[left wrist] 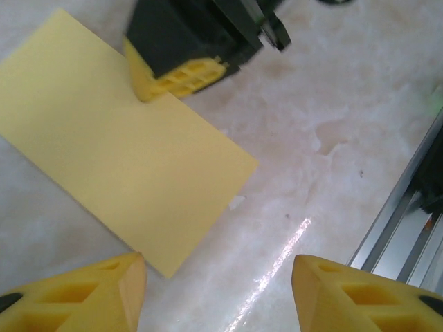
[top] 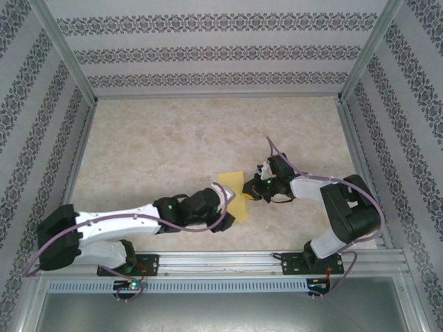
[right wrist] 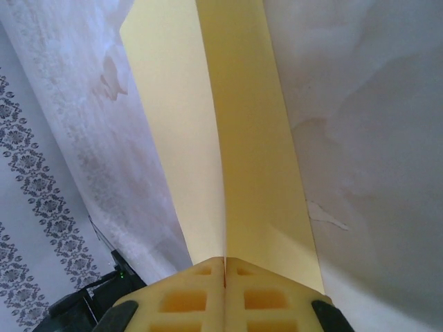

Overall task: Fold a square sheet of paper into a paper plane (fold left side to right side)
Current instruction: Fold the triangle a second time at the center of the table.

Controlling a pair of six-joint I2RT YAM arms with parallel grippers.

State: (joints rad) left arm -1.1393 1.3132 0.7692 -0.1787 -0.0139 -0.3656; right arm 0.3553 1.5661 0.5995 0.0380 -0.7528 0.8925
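Marbled tabletop [top: 159,138], folded yellow sheet [left wrist: 124,152], right tool [right wrist: 225,266] pinching its edge, left tool [left wrist: 218,277] parted nearby

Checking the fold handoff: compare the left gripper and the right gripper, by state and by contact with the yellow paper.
The left gripper is open, fingers wide apart; the right gripper is shut, fingers pressed together. The right gripper's tips touch the folded paper at one long edge; the left gripper holds nothing and sits by a corner of it. Both have yellow fingers.
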